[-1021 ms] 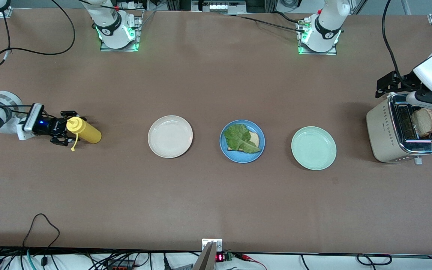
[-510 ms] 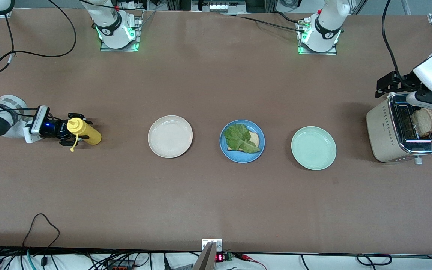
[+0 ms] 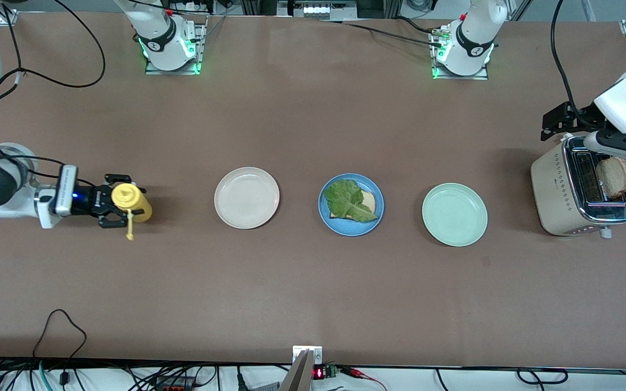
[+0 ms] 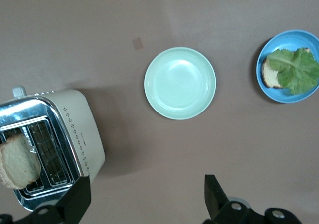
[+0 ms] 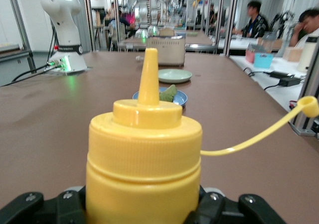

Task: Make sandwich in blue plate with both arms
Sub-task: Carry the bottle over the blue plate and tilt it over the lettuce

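Note:
The blue plate (image 3: 352,230) lies mid-table with a bread slice (image 3: 369,201) and a green lettuce leaf (image 3: 348,200) on it; the left wrist view shows the plate (image 4: 284,97) and the leaf (image 4: 297,69) too. A second bread slice (image 3: 614,176) stands in the toaster (image 3: 555,187) at the left arm's end. My left gripper (image 3: 620,144) hovers over the toaster, open and empty (image 4: 148,200). My right gripper (image 3: 120,202) is shut on a yellow squeeze bottle (image 3: 128,198), upright with its cap off and dangling, at the right arm's end; the right wrist view shows the bottle (image 5: 144,154) close up.
A beige-white plate (image 3: 246,197) lies between the bottle and the blue plate. A mint-green plate (image 3: 454,214) lies between the blue plate and the toaster. Cables run along the table's near edge.
My right gripper has moved toward the plates with the yellow bottle, which it has gripped and lifted off the table. The left arm has barely shifted over the toaster.

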You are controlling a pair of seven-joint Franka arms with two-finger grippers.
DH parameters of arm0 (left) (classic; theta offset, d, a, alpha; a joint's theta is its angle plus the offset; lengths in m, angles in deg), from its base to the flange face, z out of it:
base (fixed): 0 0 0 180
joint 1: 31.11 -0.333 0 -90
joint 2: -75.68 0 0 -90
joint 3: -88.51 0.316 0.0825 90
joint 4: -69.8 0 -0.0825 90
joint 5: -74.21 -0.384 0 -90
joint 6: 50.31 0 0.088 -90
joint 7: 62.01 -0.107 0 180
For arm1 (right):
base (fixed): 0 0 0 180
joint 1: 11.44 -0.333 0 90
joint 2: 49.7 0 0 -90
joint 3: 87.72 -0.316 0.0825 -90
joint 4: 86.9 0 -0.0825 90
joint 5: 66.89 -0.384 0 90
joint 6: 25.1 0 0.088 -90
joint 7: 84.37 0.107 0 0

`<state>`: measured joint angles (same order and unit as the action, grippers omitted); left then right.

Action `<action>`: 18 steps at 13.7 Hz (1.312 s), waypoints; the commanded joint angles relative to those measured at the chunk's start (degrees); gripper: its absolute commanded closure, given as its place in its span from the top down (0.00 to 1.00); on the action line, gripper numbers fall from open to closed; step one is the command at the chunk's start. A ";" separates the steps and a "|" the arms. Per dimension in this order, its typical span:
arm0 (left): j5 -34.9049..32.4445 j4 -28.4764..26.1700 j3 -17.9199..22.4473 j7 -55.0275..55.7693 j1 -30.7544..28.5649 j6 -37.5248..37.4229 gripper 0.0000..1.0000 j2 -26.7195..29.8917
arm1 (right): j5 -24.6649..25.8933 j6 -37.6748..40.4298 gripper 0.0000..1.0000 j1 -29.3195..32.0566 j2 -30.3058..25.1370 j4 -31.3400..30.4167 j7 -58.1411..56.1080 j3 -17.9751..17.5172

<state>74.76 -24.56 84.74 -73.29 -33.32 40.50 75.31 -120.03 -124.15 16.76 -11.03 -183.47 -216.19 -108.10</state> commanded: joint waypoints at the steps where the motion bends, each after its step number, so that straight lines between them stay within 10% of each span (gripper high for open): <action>1: 0.50 1.12 -0.09 0.39 0.18 -1.95 1.00 -0.07 | -0.05 -6.04 0.14 -8.56 -4.47 1.72 9.26 0.87; 7: 0.59 1.12 0.17 1.00 -0.69 -1.87 1.00 -0.25 | 19.26 -21.96 0.14 -24.83 -5.62 7.71 36.06 1.05; 18: 0.59 1.29 -0.27 3.90 0.10 6.28 1.00 -2.96 | 78.41 -29.54 0.15 -48.92 -2.73 11.23 91.62 1.57</action>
<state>74.76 -24.53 84.50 -70.16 -33.32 43.92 74.43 -48.18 -154.49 -29.15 -14.58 -173.92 -130.34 -107.72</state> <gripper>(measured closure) 0.000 0.480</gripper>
